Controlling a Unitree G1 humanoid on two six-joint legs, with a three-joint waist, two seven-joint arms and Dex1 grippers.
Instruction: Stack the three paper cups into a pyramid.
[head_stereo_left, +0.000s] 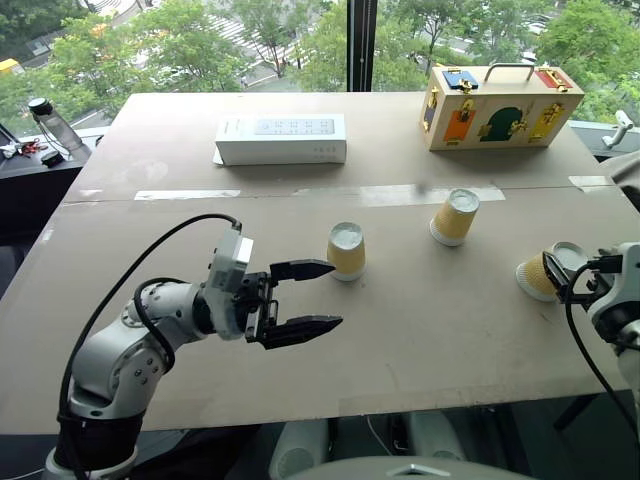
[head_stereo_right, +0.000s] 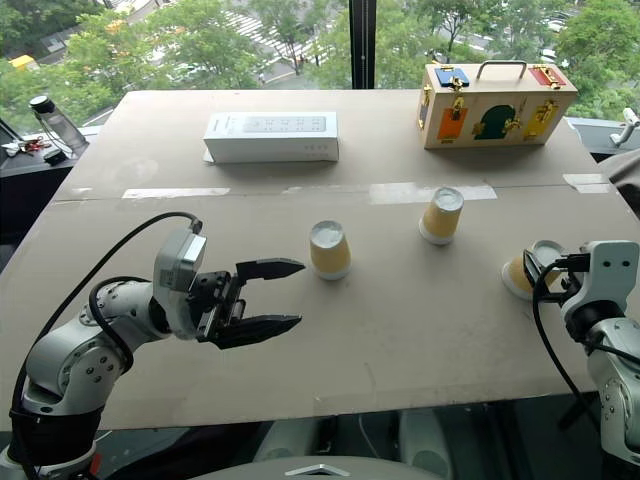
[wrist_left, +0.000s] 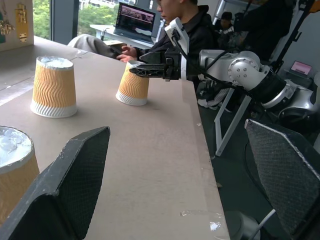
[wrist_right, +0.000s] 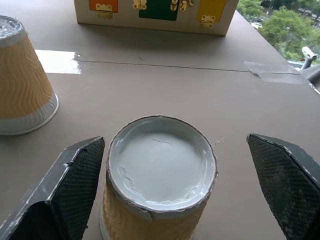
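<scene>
Now right end effector (wrist_right: 160, 187) spread wide around rightmost paper cup (wrist_right: 159, 175); left end effector (head_stereo_left: 305, 297) wide, empty, beside leftmost cup.

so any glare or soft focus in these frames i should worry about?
Left eye view: daylight from the windows puts a bright sheen on the clear tape strip across the table; cups cast only faint shadows. Right wrist view: the same tape glares white beside the neighbouring cup; the near cup is sharp. Left wrist view: the hand's own fingers are soft.
</scene>
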